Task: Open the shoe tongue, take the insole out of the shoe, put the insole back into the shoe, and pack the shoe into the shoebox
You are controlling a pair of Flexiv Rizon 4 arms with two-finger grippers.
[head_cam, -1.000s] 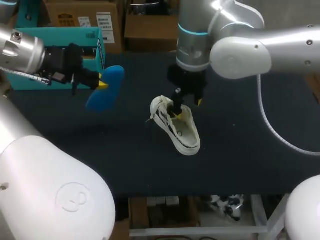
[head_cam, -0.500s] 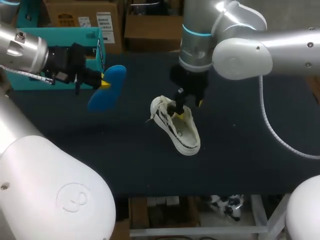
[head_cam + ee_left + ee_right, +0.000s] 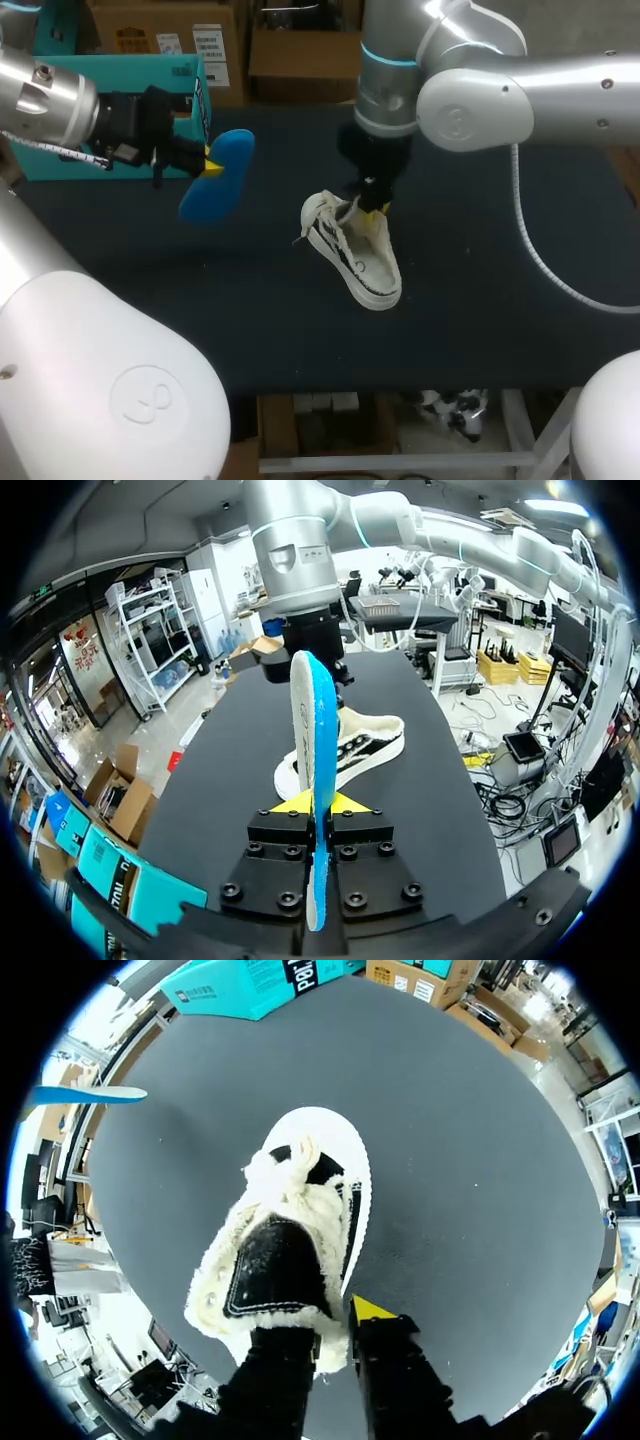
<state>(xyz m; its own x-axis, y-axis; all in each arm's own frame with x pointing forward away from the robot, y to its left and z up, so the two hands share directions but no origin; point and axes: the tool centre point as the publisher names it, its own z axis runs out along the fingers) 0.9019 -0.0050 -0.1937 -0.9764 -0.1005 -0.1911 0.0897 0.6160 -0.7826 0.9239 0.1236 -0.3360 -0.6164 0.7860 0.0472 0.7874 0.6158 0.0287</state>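
Note:
A white low-top shoe (image 3: 358,256) with black trim and a fleece lining lies on the black table. My right gripper (image 3: 373,207) stands over its upper end, closing on the fleece edge of the shoe opening (image 3: 276,1270). In the right wrist view one yellow fingertip (image 3: 372,1308) shows beside the tongue; the other is hidden behind it. My left gripper (image 3: 208,166) hangs above the table to the shoe's left, shut on the blue insole (image 3: 214,188). In the left wrist view the insole (image 3: 319,750) stands on edge between the fingers, with the shoe (image 3: 350,753) ahead.
A teal shoebox (image 3: 120,105) stands at the table's back left, behind my left arm, and shows in the right wrist view (image 3: 250,982) too. The dark tabletop (image 3: 480,300) stretches around the shoe on every side.
My right gripper's fingers are closing on the fleece edge of the shoe opening. My left gripper has drifted slightly right with the insole.

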